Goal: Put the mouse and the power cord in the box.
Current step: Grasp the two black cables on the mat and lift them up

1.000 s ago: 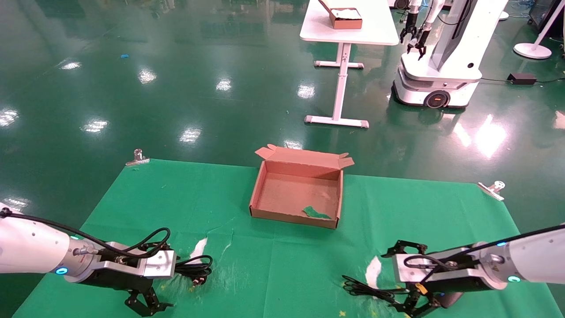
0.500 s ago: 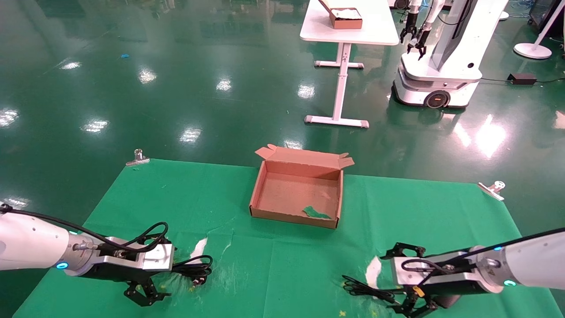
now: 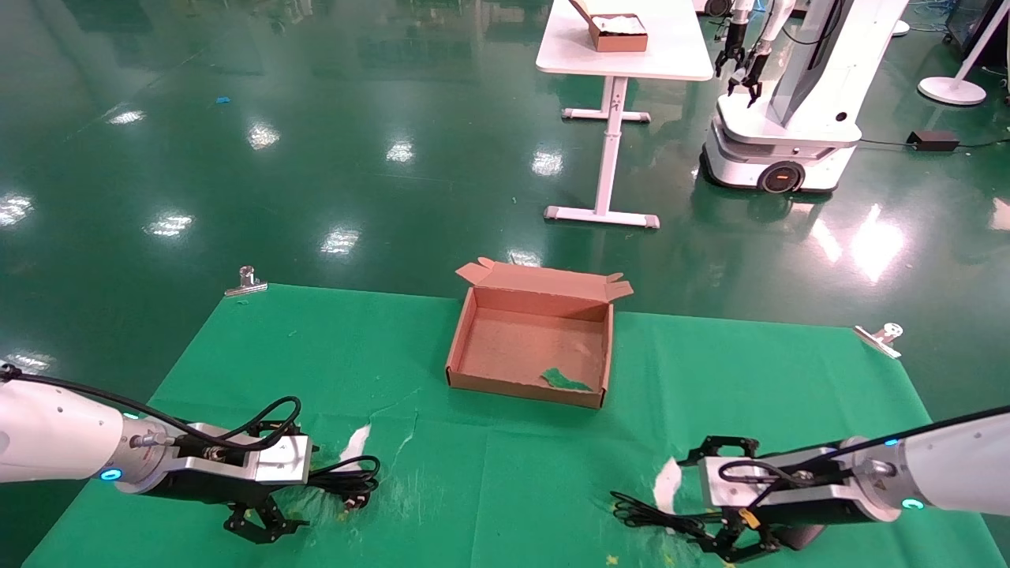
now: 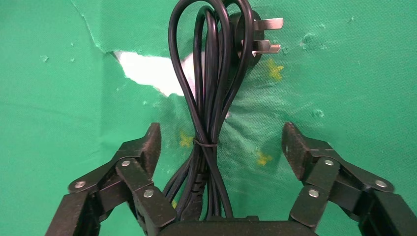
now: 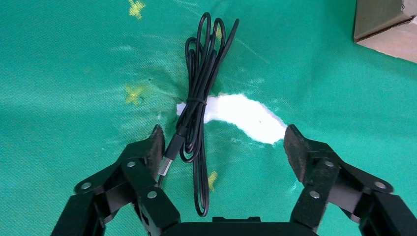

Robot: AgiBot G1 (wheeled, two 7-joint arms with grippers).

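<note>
**Both claws spread over bundled cables**

Left claw (image 4: 219, 147) gapes wide astride the power cord (image 4: 209, 93) on the green surface (image 3: 505, 473). Right claw (image 5: 220, 147), equally wide, straddles the mouse (image 3: 797, 538) cable (image 5: 196, 98). Farther back, the box (image 3: 530, 383) stands uncovered at mid-surface.

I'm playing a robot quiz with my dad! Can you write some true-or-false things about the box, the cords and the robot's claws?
1. The box is open. True.
2. The power cord is already inside the box. False: it lies on the green cloth.
3. The left gripper is open over the power cord. True.
4. The right gripper is squeezing the mouse cable. False: it is open, with the cable lying between its fingers.
</note>
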